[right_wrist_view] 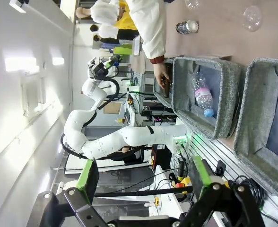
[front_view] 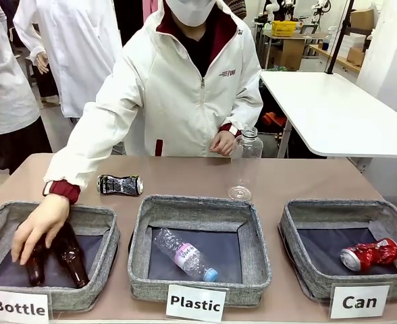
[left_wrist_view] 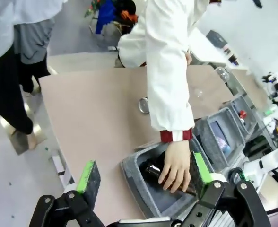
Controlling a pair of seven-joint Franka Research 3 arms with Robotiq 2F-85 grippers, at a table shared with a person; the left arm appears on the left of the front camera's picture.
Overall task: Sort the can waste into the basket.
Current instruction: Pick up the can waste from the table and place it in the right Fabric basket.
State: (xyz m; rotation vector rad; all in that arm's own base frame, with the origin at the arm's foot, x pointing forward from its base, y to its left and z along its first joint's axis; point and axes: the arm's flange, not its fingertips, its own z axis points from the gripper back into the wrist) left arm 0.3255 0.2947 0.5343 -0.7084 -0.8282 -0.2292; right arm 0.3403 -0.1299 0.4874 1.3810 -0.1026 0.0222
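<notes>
The red can lies on its side on the dark floor of the Can basket at the lower right of the front view, so that half of the sorting looks done. The black can lies on its side on the table, left of centre, just beyond the far rim of the Bottle bin and well apart from the standing clear bottle. The person's hand rests on the brown bottles in that bin, near any path toward the can.

Crushed thin metal like this should be very light, stiff yet easily dented, with a slick printed skin and creased, possibly sharp folds. It could skid or roll if nudged. The best hold is probably across the flattened middle of the body, fingers square to its long axis, not on the rounded ends.

The left arm's fingers stand spread wide at the bottom of the left wrist view, nothing between them, looking down toward the Bottle bin. The right arm's fingers are likewise released and bare, touching nothing.
</notes>
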